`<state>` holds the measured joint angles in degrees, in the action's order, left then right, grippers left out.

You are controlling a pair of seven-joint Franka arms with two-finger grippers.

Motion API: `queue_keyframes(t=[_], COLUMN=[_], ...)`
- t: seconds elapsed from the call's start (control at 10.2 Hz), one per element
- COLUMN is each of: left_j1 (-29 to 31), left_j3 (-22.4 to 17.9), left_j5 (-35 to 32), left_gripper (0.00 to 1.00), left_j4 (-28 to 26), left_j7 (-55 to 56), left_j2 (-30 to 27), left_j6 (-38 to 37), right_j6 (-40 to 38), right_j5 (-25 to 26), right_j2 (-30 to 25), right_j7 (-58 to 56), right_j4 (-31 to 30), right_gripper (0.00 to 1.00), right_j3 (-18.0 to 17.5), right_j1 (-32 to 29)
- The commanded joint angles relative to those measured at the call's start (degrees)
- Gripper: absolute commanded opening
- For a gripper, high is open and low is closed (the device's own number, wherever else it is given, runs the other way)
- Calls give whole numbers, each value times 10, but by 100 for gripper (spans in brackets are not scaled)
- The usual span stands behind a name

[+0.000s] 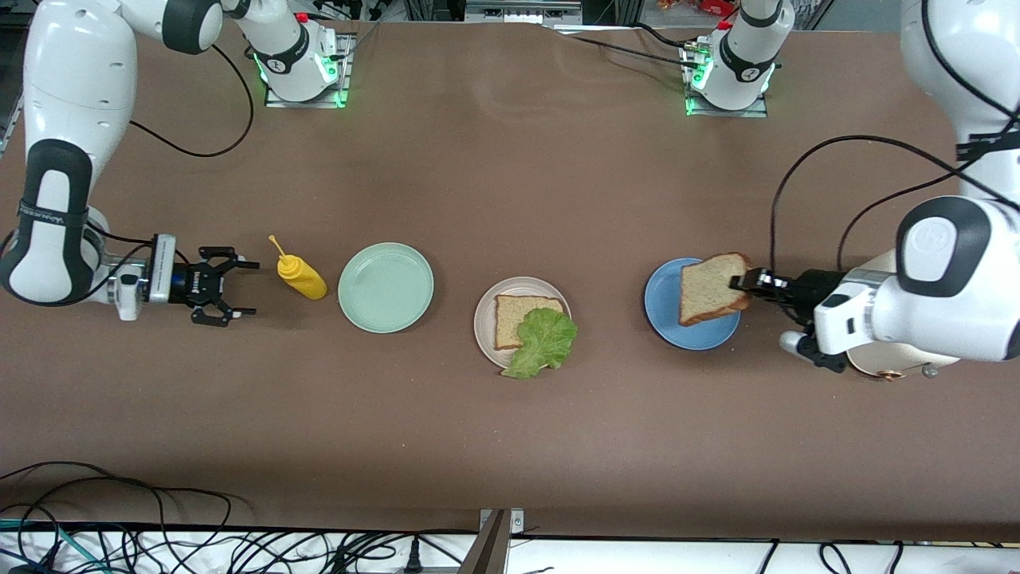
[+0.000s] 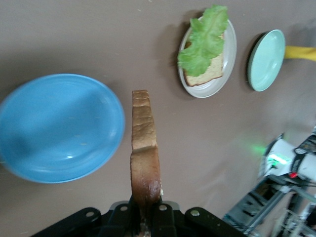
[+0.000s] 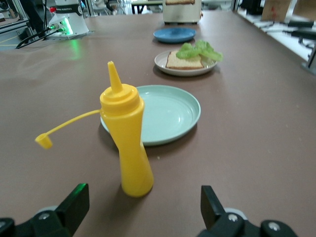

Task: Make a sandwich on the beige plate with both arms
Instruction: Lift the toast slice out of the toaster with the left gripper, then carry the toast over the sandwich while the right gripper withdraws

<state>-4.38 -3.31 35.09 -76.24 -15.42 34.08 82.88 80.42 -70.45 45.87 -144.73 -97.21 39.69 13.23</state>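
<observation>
Bare table (image 1: 606,239) separates beige plate (image 1: 486,319) from blue plate (image 1: 665,331).

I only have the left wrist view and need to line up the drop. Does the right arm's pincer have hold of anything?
Observer: No. The right pincer is open and empty, low over the table beside the upright yellow plastic squeeze bottle.
Operator: Where is my slice over the table?
Observer: The brown-crusted square bread slice, gripped by the left pincer, hangs over the round blue plate.
Operator: Is the yellow bottle capped?
Observer: No. Its small yellow cap hangs off on a tether.
</observation>
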Motion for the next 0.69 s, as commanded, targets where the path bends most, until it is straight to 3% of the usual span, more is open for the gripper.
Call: queue_keyframes(t=[0.0, 0.39, 0.59], left_j1=[-18, -42, -68], left_j3=[-6, -6, -6], left_j5=[78, 184, 196], left_gripper=[0, 0, 0], left_j4=[13, 12, 13], left_j7=[56, 93, 100], left_j2=[25, 63, 76], left_j6=[-9, -5, 2], right_j6=[-13, -51, -76], right_j5=[53, 130, 166], right_j2=[-3, -18, -28], right_j7=[96, 299, 399], right_j4=[71, 169, 213], right_gripper=[100, 100, 100], right_j3=[8, 30, 38], right_j1=[-14, -7, -3])
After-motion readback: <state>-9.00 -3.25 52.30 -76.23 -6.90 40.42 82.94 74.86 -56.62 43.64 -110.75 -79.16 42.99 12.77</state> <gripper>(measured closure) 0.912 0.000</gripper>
